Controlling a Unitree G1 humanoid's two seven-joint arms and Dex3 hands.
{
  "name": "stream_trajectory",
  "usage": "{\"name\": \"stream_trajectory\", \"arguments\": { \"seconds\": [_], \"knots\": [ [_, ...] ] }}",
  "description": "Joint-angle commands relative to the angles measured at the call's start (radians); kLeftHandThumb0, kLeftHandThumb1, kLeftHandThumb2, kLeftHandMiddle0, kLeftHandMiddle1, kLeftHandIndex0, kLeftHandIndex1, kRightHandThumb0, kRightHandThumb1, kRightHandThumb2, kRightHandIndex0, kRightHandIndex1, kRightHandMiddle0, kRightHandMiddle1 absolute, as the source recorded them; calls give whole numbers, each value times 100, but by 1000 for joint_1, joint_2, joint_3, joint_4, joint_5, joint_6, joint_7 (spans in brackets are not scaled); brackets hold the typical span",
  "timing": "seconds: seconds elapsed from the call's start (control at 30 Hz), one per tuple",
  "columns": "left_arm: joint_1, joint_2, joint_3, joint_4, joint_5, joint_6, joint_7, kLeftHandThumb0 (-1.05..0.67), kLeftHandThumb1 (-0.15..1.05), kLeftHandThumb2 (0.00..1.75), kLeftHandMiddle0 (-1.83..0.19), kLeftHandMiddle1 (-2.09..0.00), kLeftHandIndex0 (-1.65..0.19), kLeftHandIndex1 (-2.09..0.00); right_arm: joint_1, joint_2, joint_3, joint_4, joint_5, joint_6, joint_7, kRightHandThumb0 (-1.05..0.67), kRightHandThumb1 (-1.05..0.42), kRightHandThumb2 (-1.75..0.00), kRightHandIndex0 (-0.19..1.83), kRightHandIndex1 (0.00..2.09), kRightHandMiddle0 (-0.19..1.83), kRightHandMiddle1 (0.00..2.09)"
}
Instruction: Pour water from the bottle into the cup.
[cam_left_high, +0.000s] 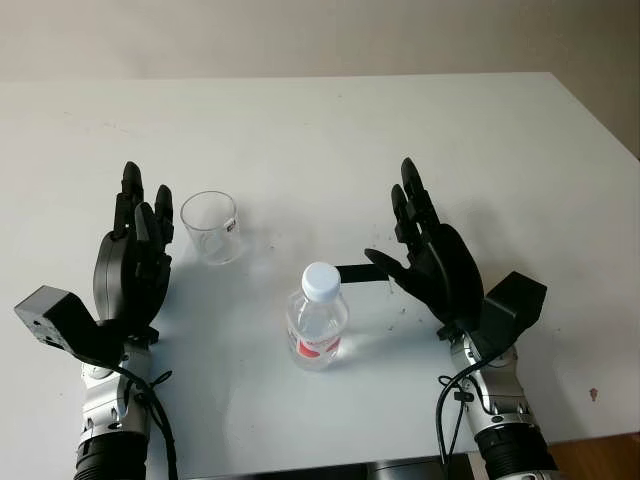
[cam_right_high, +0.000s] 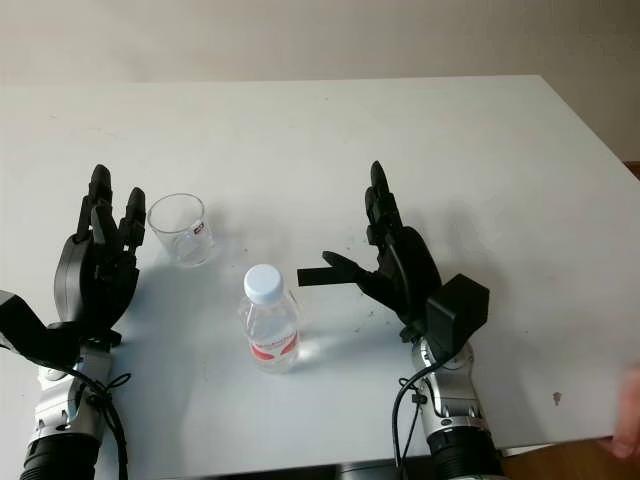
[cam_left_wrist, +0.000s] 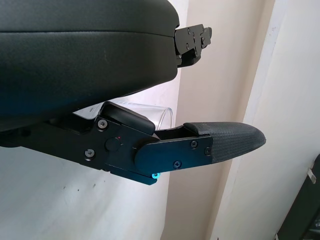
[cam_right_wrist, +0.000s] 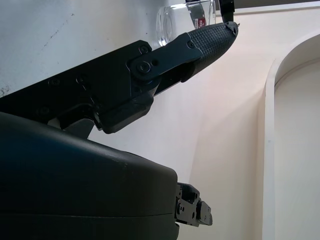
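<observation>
Standing upright near the middle of the front half of the white surface (cam_left_high: 420, 130) is the bottle (cam_left_high: 317, 318), clear plastic, white cap on, red label low on its side, partly filled with water. The cup (cam_left_high: 211, 227) is a clear empty tumbler, upright, behind the bottle and toward the surface's left edge; a small red mark shows on its side. Bottle and cup are apart, with bare surface between them. Small dark specks mark the surface beside the bottle on its right. At the front right corner, a bit of skin-coloured shape (cam_right_high: 628, 410) shows past the surface's edge; cannot tell what it is. Left hand (cam_left_high: 135, 255): open, holding nothing, near the front left corner, fingers pointing toward the far edge. The cup stands just beside its fingertips on the inner side, not touching as far as I can tell; in the left wrist view the cup's rim (cam_left_wrist: 162, 117) shows behind the thumb. Right hand (cam_left_high: 428, 255): open, holding nothing, in the front right part of the surface, palm turned toward the bottle, thumb stretched out toward the bottle's cap. A clear gap separates the thumb tip from the bottle; no contact. In the right wrist view the cup (cam_right_wrist: 187, 17) shows beyond the thumb. A black strip juts out between the right hand and the bottle.
</observation>
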Motion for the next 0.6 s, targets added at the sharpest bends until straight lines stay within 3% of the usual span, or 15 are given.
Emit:
{"name": "stream_trajectory", "arguments": {
  "seconds": [0.0, 0.37, 0.57],
  "knots": [
    [0, -1, -1, -5, -4, 1, -1, -85, 105, 54, 4, 0, 16, 0, 2, 0, -3, -1, 4, -6, 4, -86, -93, -5, -19, 0, -19, 0],
    [-5, -4, 0, -3, -7, 4, 2, -84, 105, 55, 3, 0, 15, 0, -1, -6, -8, 6, 3, -9, 6, -88, -93, -5, -19, 0, -19, 0],
    [-5, -1, -1, 1, -6, 2, -2, -85, 105, 53, 4, 0, 17, 0, -9, -62, -25, -20, 30, -14, 86, -87, -93, -5, -19, 0, -19, 0]
  ]
}}
